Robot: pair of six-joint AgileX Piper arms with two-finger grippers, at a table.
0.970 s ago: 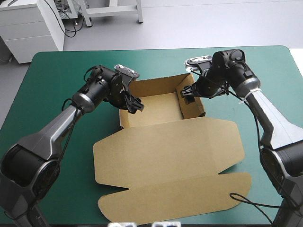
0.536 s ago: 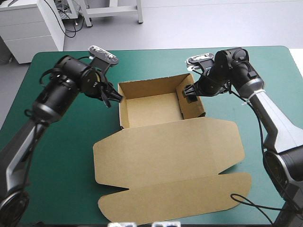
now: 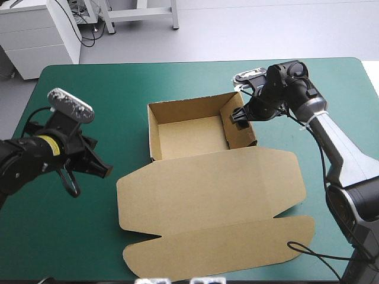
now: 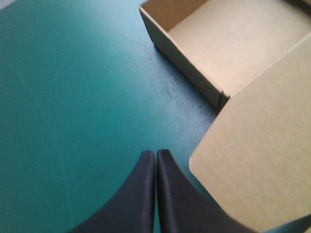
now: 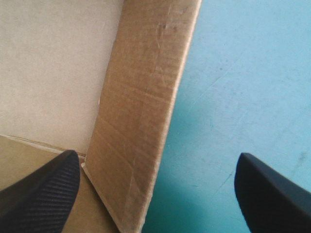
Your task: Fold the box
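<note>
At 9 o'clock on the table, the left gripper (image 3: 104,170) hangs over bare cover, well apart from the box (image 3: 204,177). Its 2 black fingers (image 4: 141,199) are pressed together into 1 pointed arch and hold nothing. Ahead of it and to one side lie a rounded corner of the lid and the near left corner of the tray.

Toward 1 o'clock from the table's middle, the right gripper (image 3: 238,116) sits at the tray's right wall (image 5: 141,121). Its 2 fingers stand wide apart with the wall upright between them: 1 finger is inside over the tray's floor, and 1 is outside over the cover. The outer finger is clear of the wall. Whether the inner one touches it cannot be told.

Only 1 box is on the table, a brown sheet partly formed. Its tray (image 3: 189,135) sits just toward 12 o'clock from the middle, with 3 walls plainly raised at left, far and right, and nothing in it. From the tray's near side, 1 lid (image 3: 207,189) lies flat toward 6 o'clock. It is wider than the tray and ends in 1 long strip with rounded ends near the table's near edge.

All this rests on 1 table under a smooth teal-green cover (image 3: 71,236), which has rounded far corners.
</note>
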